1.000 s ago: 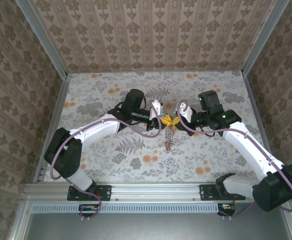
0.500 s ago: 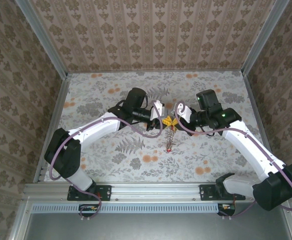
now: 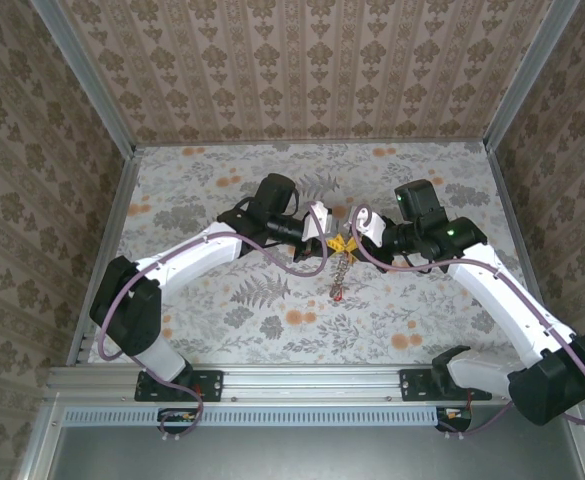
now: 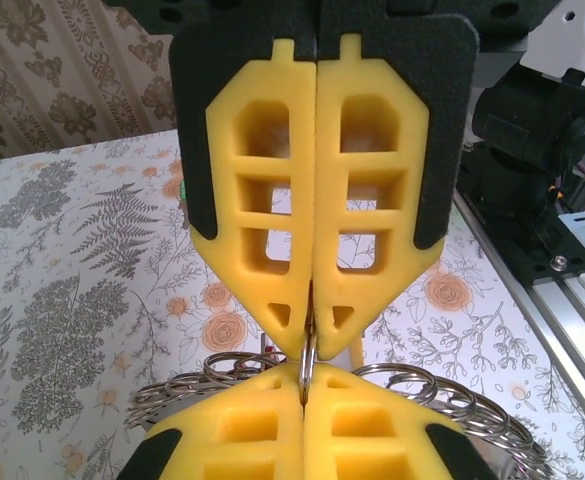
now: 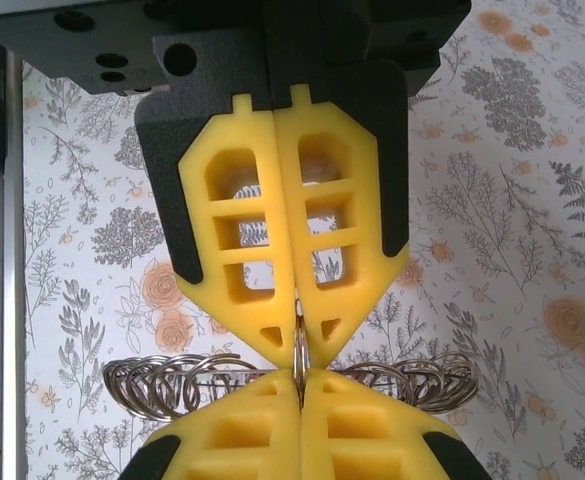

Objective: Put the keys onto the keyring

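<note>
Left hand (image 4: 312, 335), right hand (image 5: 297, 340) pinch keyring (image 5: 167, 388).

Two claws, left claw (image 3: 333, 240) and right claw (image 3: 349, 243), one chain keyring (image 3: 342, 272), one floral table (image 3: 222, 320).

**White shells, black joints, purple wiring**

The white-shelled left arm (image 3: 197, 255) and its matching right arm (image 3: 502, 300) are showing chunky black joints. Thin purple cables (image 3: 277, 258) are trailing along both, a small green light (image 3: 451, 233) is glowing, and windowed yellow foam finger pads (image 4: 277, 288) are sitting in black backing.
</note>
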{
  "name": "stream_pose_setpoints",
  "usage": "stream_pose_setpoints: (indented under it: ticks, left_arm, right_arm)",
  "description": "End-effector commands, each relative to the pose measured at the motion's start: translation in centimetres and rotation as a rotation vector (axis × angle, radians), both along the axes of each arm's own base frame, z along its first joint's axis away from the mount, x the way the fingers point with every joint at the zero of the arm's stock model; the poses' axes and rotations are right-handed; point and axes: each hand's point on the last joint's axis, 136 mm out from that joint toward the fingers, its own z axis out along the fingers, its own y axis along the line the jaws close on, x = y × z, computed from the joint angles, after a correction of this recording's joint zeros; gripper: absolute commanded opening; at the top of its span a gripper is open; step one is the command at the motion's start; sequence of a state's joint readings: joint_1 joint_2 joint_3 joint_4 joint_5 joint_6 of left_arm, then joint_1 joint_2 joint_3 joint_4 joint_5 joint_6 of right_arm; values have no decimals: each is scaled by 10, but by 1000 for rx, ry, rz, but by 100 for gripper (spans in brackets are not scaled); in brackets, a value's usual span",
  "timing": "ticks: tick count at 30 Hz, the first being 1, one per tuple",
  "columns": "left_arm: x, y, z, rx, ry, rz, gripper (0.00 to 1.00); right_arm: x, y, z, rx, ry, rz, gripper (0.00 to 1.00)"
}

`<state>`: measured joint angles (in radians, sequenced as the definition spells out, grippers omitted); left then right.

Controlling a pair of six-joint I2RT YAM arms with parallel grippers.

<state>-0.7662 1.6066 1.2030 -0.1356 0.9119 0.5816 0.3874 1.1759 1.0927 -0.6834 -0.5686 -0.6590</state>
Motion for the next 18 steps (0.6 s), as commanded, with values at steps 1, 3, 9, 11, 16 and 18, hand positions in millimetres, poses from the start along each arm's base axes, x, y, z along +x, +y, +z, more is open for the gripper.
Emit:
stream_pose_setpoints:
  ticks: [1,3,9,11,16,18]
  left_arm:
    - [-3,-4,4,-8,-17,-29,0]
    - [-4,-4,7,-28,-12,-33,0]
    - [-2,-1,25,-139,16,-34,0]
    - [-3,2,28,-159,26,-48,0]
    - [-4,4,34,-187,34,-63,0]
    - [-3,5,35,-194,37,-63,0]
  right_arm:
    - [-4,7,23,48,-63,31,0]
    - [-1,6,22,51,-72,15,4]
    - [-8,1,-2,49,-55,5,17]
    - [-12,4,-6,78,-41,20,21]
    - [-8,5,-10,132,-35,-20,24]
    - [-7,4,-12,146,-31,-31,24]
